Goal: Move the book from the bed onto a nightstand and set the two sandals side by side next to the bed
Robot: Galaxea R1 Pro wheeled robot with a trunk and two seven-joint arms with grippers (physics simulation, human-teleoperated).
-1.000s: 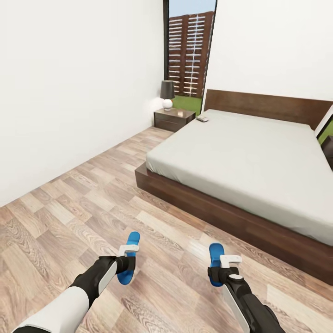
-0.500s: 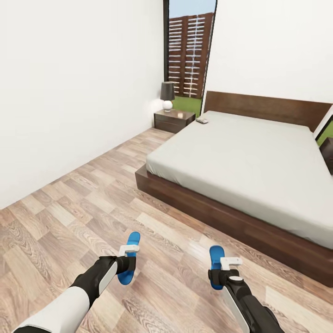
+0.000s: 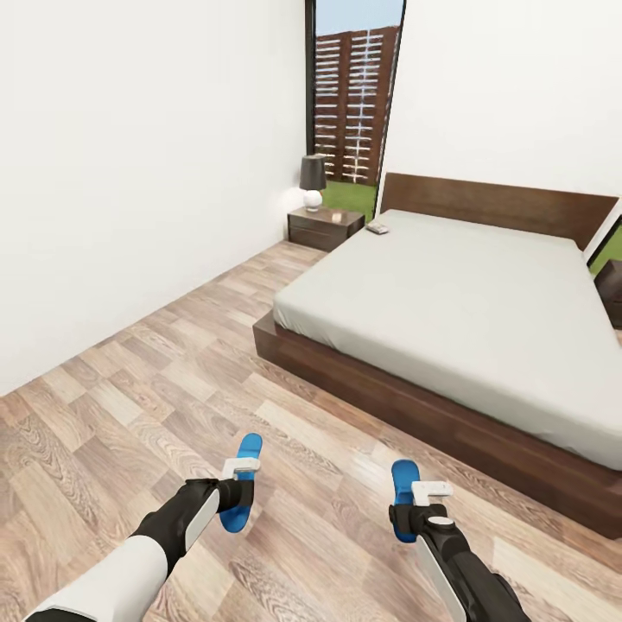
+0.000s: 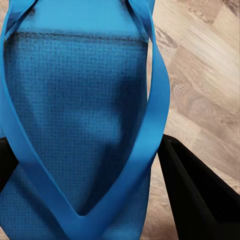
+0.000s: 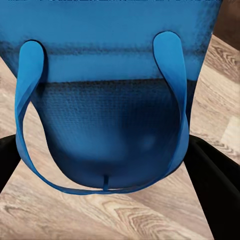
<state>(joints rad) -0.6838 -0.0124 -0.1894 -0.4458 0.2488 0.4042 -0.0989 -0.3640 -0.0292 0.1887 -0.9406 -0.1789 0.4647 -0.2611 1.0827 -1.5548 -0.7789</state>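
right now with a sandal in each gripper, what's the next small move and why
Probably roll on toward the bed. The left gripper and right gripper each hold a blue sandal off the wood floor, and the bed's dark base is some way ahead, so setting them down here would not place them beside it.

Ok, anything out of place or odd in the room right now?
Nothing damaged. A small book lies on the bed at its corner by the nightstand; each pincer holds a blue sandal above the floor.

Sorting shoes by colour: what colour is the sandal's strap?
Bright blue, matching the sole; the left wrist view shows the strap best.
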